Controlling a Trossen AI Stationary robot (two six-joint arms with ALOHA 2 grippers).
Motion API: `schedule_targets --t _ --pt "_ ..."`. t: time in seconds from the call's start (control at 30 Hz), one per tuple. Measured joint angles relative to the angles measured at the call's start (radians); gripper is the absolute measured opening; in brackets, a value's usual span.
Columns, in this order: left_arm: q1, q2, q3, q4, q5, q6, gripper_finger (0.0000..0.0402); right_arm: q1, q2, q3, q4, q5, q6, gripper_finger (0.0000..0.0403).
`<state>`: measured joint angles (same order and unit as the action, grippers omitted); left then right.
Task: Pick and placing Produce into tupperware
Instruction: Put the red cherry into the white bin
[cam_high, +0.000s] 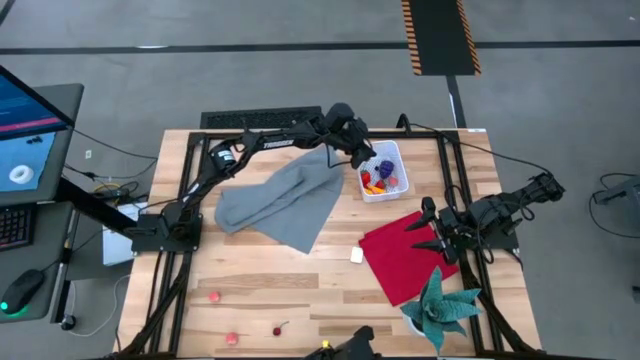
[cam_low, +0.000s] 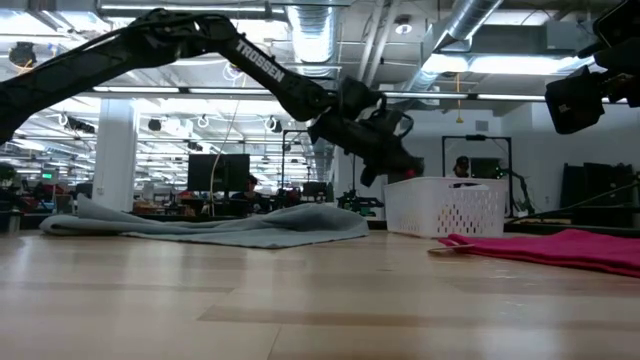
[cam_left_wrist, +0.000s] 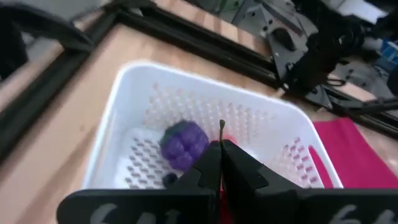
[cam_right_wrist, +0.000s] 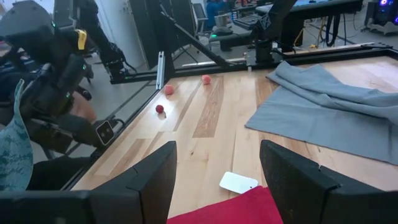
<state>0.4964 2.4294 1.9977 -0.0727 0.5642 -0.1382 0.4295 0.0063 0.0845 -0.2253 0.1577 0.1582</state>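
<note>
Left wrist view: left gripper (cam_left_wrist: 221, 163) jaws shut on cherry stem (cam_left_wrist: 222, 132), seemingly upright, above tupperware (cam_left_wrist: 124, 93).

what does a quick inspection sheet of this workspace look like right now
surface: wooden table, mostly bare at the front
job's things: white tub at the back holds a purple grape bunch and red and yellow pieces; three red or pink pieces lie loose near the front edge
clutter: grey cloth, red cloth, small white cube, teal plant
grippers: left gripper over the tub, fingers shut on a thin stem; right gripper open, empty, above the red cloth
cables: black cables run off the table's left
surroundings: monitor and mouse on the left, open workshop behind
</note>
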Motion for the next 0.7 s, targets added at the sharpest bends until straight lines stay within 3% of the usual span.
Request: schedule_targets --t 0.17,0.43,0.7 --pt "-0.002 -0.001 0.022 -0.032 -0.005 -0.102 0.0 0.0 0.0 0.0 0.0 0.0 0.0 0.0254" --pt "-0.027 -0.003 0.022 -0.068 -0.202 -0.216 0.0 0.0 0.0 0.0 0.0 0.0 0.0 0.0254" --pt "-0.035 -0.003 0.022 -0.075 -0.18 -0.234 0.0 0.0 0.0 0.0 0.0 0.0 0.0 0.0254"
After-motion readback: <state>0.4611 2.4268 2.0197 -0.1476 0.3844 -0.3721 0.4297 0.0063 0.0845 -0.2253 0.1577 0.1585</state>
